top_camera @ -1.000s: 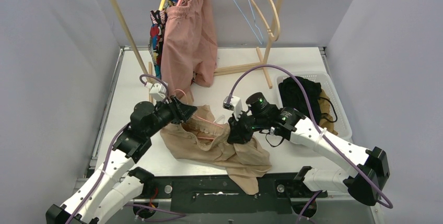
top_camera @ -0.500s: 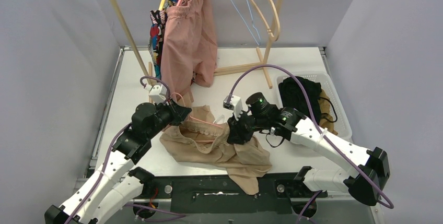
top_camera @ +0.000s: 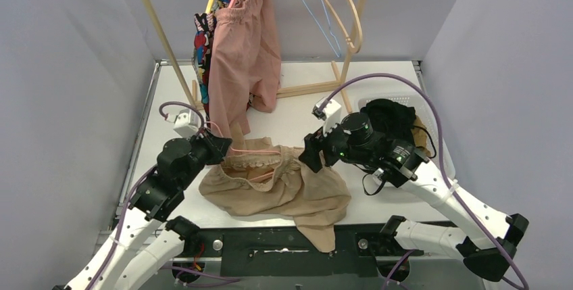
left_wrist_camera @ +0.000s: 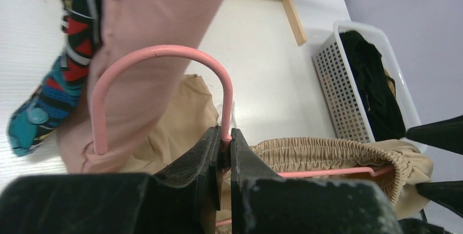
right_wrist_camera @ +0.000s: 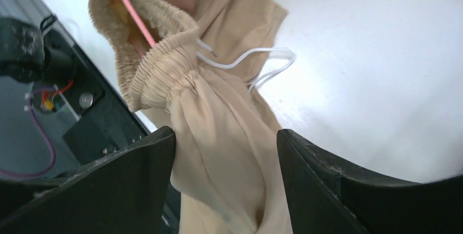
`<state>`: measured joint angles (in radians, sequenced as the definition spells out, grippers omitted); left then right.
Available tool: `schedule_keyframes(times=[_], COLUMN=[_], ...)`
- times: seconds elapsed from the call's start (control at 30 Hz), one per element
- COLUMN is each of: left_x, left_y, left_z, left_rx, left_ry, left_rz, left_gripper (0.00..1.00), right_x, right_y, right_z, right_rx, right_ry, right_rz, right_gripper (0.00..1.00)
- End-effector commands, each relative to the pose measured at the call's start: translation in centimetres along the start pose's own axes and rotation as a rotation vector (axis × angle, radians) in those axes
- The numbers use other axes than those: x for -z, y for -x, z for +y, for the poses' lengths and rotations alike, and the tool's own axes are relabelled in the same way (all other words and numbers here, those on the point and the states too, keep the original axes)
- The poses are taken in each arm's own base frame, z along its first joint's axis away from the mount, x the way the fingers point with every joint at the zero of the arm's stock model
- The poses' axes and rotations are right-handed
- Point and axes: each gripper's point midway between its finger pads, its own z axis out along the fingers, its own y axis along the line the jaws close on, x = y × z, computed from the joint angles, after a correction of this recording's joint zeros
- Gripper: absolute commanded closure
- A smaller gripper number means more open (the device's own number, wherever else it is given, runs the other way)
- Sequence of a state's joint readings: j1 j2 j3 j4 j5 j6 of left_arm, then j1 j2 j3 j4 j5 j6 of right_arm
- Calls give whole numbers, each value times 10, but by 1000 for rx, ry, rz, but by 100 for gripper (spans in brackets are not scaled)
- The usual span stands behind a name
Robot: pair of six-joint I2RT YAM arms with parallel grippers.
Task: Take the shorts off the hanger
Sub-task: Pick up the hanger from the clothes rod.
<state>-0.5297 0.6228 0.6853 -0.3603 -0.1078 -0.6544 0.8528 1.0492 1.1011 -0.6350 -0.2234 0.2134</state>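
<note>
Left end effector (top_camera: 216, 147) drawn back left; right end effector (top_camera: 312, 156) has let go and risen.
Left: clamped on pink hanger (left_wrist_camera: 164, 53) neck, probably to draw it out of waistband.
Beige shorts (top_camera: 284, 192): on desk (top_camera: 304, 104), near-centre, hanger bar inside waist.
Right: jaws wide, straddling cloth, no pinch.
Basket (left_wrist_camera: 338, 88), right: black shorts (top_camera: 388, 121), tan-brown pair (top_camera: 424, 142).

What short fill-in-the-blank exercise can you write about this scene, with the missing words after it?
1. The left gripper is shut on the hook of the hanger, whose colour is ____.
2. The right gripper is ____, with one jaw on each side of the beige shorts.
3. The black shorts lie in the white ____.

Missing words: pink; open; basket.
</note>
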Motion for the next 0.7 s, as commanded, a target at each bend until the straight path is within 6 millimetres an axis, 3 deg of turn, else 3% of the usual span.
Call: schedule_keyframes(times=[0.0, 0.2, 0.3, 0.43, 0.57, 0.67], left_x=[32, 72, 75, 63, 39, 23], left_y=[66, 133, 142, 127, 93, 67], left_z=[-9, -31, -40, -36, -15, -7], left_rx=[60, 46, 16, -57, -121, -119], left_ry=[39, 31, 28, 55, 128, 126], left_rz=[-227, -403, -394, -301, -180, -107], left_gripper=[100, 100, 100, 100, 100, 100], right_x=[35, 86, 115, 138, 131, 113], right_y=[58, 105, 116, 112, 95, 82], right_z=[-9, -6, -17, -30, -39, -43], right_rx=[-57, -105, -144, -194, -240, -272], right_ry=[-115, -138, -198, -253, -290, -312], right_rz=[-210, -430, -550, -664, -638, -552], right_gripper=[31, 30, 28, 25, 22, 22])
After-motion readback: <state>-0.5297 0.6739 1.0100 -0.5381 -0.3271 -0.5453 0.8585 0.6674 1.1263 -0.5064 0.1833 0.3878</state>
